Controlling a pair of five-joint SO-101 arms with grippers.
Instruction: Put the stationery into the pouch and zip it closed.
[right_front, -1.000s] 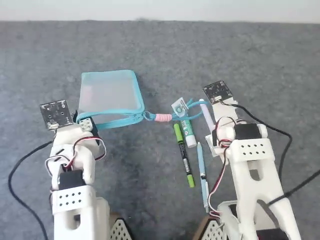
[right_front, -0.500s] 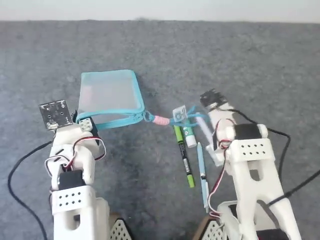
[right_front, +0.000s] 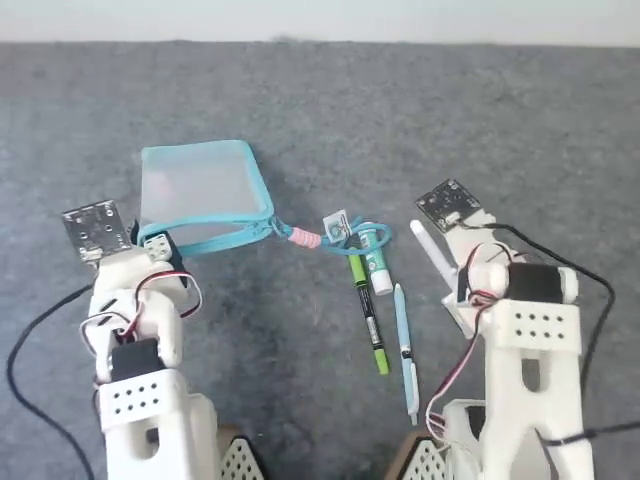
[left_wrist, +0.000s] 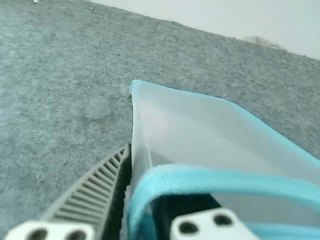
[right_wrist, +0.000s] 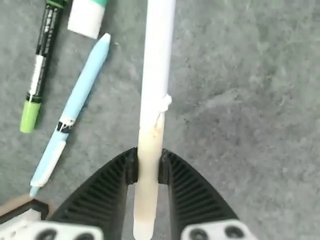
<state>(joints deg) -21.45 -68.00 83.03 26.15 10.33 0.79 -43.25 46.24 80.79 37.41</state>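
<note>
Squarely inside right claw (right_wrist: 148, 167): white pen (right_wrist: 156, 75).

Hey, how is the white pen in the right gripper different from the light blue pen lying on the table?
The white pen is held by the right gripper; the light blue pen lies loose on the grey table. The white pen shows no band; the light blue pen has a dark band midway. Both are slim and outside the pouch.
</note>
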